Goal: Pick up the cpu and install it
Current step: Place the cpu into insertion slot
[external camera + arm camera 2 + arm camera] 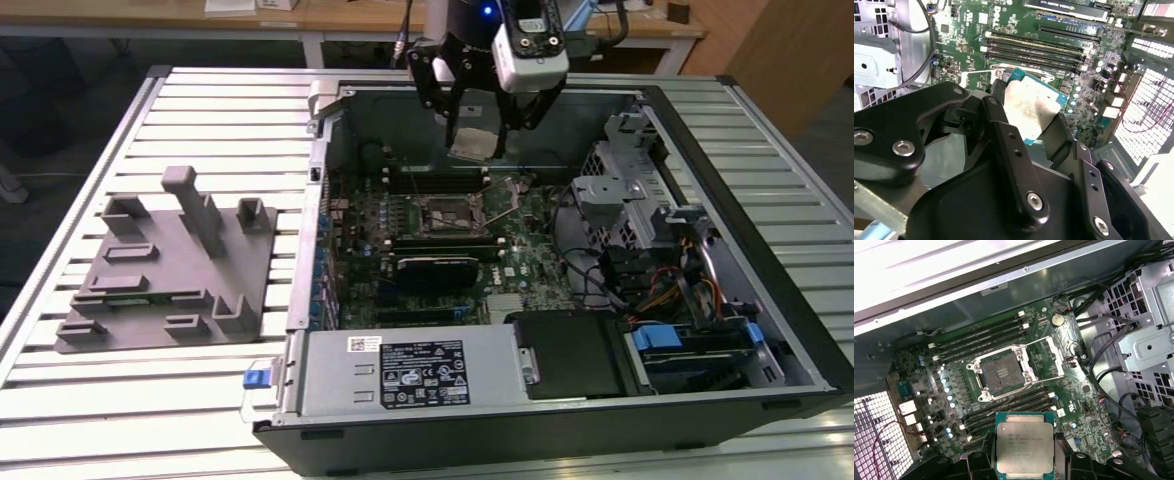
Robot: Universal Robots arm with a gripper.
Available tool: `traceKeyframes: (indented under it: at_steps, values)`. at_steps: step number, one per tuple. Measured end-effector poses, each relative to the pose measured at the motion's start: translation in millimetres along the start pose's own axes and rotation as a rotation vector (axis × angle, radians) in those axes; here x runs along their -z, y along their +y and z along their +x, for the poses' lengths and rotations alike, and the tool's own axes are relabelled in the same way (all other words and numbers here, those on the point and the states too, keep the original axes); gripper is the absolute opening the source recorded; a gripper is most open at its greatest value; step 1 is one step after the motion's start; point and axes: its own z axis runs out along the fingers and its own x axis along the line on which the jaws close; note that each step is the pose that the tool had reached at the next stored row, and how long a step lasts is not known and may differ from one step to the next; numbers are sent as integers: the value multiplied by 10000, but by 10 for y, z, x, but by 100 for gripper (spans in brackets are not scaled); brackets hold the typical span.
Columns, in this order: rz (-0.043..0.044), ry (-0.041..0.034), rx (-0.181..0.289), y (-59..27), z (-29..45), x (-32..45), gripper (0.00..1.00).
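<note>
Layout, big to small: slatted desk (200,110), open computer case (787,330) lying on it, grey tray (160,270) close beside it on the exterior view's left. None of the tray's slots is holding a chip.

Inside the case you have the motherboard (1059,335), with the socket (1000,372) near its middle between the memory slots. The socket looks open to me: bare contact field showing, metal frame swung off to one side, thin lever lying across the board beside it.

The gripper (478,135) hangs above the board inside the case, clear of the walls. Its fingers (1056,137) are clamped on the cpu (1025,445) by two opposite edges, with the metal lid facing the first wrist camera. So the chip is in the air, apart from the socket and not over it yet. In the first wrist view the socket sits beyond the chip's far edge.

My read on the step in hand, carrying it to the socket:
- Keep the chip flat, no tilt. The contacts look fragile.
- Square its edges to the socket opening before you go low. The two look slightly rotated against each other in the first wrist view.
- Chip orientation marks are too small to make out here, so check them on your side.
- Mind the lever and the swung frame — both sit just beside the opening.
</note>
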Motion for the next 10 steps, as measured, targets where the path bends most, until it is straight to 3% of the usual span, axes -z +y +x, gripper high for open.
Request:
traceKeyframes:
  at_steps: [10]
  values:
    - [6,0,-232,0,0,0,54]
